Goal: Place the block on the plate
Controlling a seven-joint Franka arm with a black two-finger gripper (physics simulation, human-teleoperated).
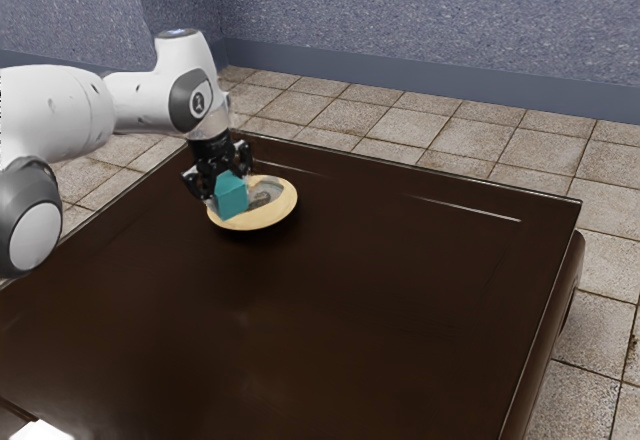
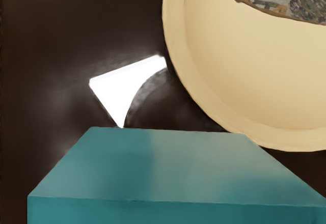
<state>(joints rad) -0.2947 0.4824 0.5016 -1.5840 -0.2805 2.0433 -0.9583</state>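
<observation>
Jaws of the gripper [image 1: 211, 150] stand parted by the width of the block [image 1: 231, 196] and are closed on it; their tips are hidden by the block, which is held up above the table [image 1: 370, 300]. Near the edge of the plate [image 1: 255, 222], the block covers a little of the rim in the wrist view; whether any of it is directly over the plate, I cannot tell. On the plate's middle is a patterned patch [image 2: 290, 0] with a brown edge, cut off in the wrist view; it could be a picture or a separate thing, I cannot tell which; a bright white shape [image 2: 125, 86] near the plate is too washed out to make out; the block's lower part is cut off there too.
</observation>
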